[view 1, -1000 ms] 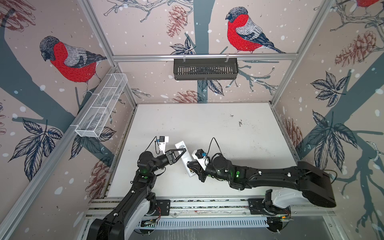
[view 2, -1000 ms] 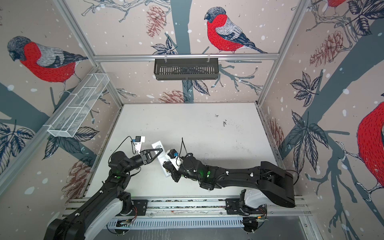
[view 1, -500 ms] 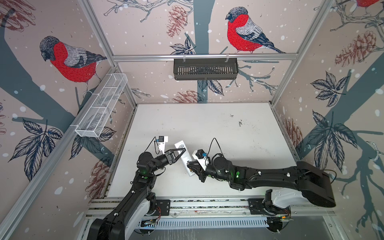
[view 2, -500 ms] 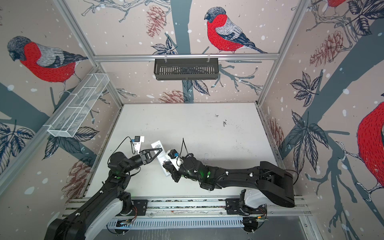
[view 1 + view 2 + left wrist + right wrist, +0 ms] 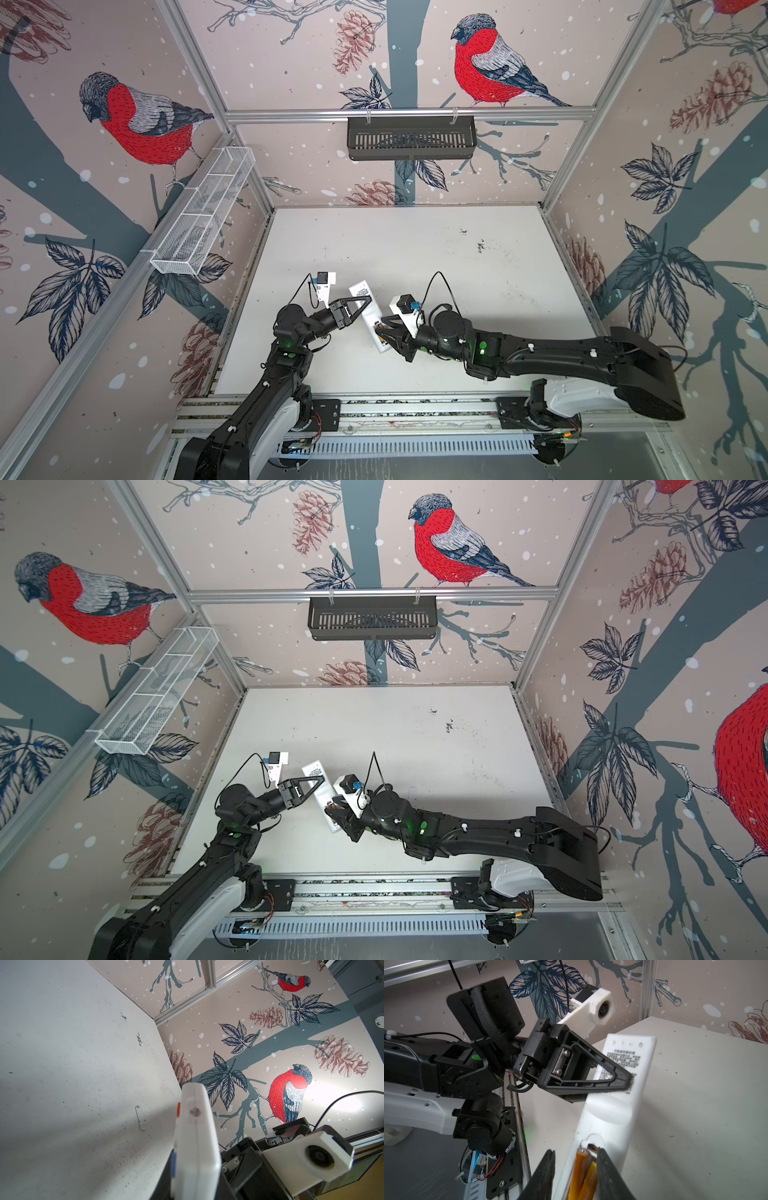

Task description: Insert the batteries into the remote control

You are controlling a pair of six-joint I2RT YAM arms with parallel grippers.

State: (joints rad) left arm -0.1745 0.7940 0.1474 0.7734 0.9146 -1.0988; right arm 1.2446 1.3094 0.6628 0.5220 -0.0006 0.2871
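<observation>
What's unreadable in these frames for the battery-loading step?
- batteries: right wrist view, lower ends cut off by the frame edge, flanked by the right gripper; seating unclear.
- Same cells, both top views: too small, partly under that gripper.
- remote control button face: turned away; left wrist view shows only its side.
- small white strip: left wrist view, too small to identify.

Remote control (image 5: 372, 318) between left hand (image 5: 365, 301) and right hand (image 5: 384, 334); batteries (image 5: 579, 1169) in its end by the right hand.
</observation>
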